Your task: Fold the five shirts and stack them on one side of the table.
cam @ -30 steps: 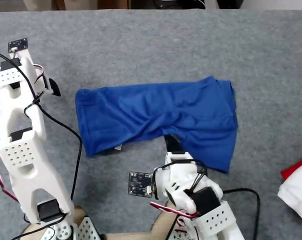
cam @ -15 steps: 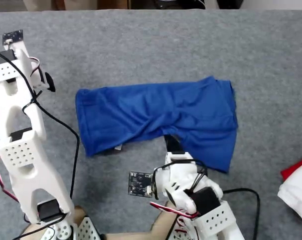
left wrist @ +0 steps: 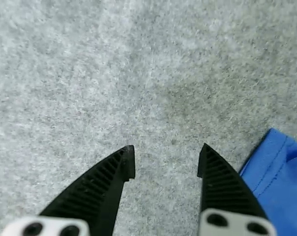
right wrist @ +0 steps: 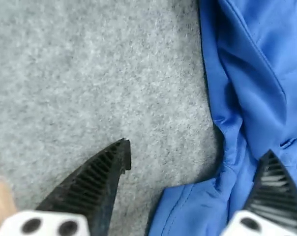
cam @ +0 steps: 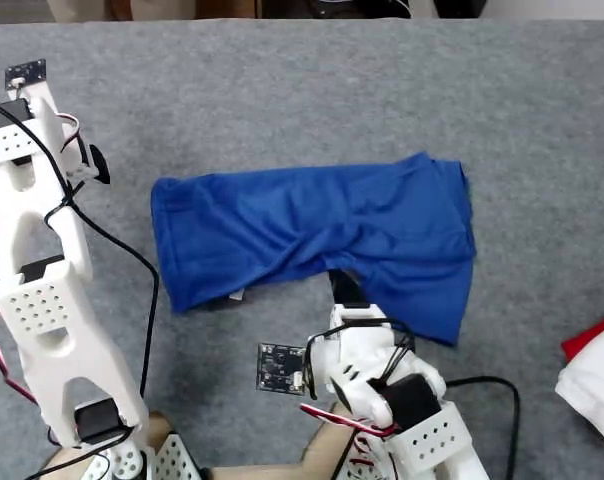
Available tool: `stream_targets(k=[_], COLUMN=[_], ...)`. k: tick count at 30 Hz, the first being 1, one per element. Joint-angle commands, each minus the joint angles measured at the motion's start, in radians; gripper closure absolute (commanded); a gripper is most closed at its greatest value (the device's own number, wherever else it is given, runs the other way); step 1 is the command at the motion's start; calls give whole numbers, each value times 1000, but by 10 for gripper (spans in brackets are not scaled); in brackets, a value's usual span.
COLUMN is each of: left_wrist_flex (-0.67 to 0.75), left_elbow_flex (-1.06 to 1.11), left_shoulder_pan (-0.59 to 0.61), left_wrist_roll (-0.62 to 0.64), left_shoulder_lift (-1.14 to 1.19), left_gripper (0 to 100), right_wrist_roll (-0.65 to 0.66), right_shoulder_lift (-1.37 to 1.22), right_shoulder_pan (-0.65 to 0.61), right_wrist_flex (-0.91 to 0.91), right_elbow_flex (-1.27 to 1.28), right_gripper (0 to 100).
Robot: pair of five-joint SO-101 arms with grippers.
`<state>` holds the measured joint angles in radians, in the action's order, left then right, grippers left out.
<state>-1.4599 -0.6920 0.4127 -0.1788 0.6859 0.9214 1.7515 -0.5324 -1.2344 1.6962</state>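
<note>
On the grey table (cam: pixel 282 90), blue shirt (cam: pixel 322 235) stretches left-right; left end effector (left wrist: pixel 166 147) and right end effector (right wrist: pixel 197 148) spread.

Soft, even light from above covers the grey felt table (cam: pixel 282 90) in the high view, bright and free of glare. The blue shirt (cam: pixel 322 235) throws a narrow dark shadow along its near hem, and its creases read darker. A faint dim patch lies on the felt ahead of the left gripper (left wrist: pixel 167 150). Near the right gripper (right wrist: pixel 197 147), shade pools under the shirt's folded edge.
</note>
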Motion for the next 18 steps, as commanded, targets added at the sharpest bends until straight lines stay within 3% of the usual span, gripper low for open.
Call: stream_targets(k=[1, 18], left_wrist_flex=[-9, -107], left_elbow_flex=[-52, -58], left_shoulder_pan=[-8, -5], left_wrist_roll=[-8, -3], left_shoulder_lift=[-16, -16], left_gripper=[782, 782], right_wrist_roll=[-5, -5], right_shoulder_lift=[1, 1], right_shoulder_pan=[-16, -16], right_wrist_flex=[-74, -74], right_elbow_flex=[2, 2], right_gripper=[605, 605])
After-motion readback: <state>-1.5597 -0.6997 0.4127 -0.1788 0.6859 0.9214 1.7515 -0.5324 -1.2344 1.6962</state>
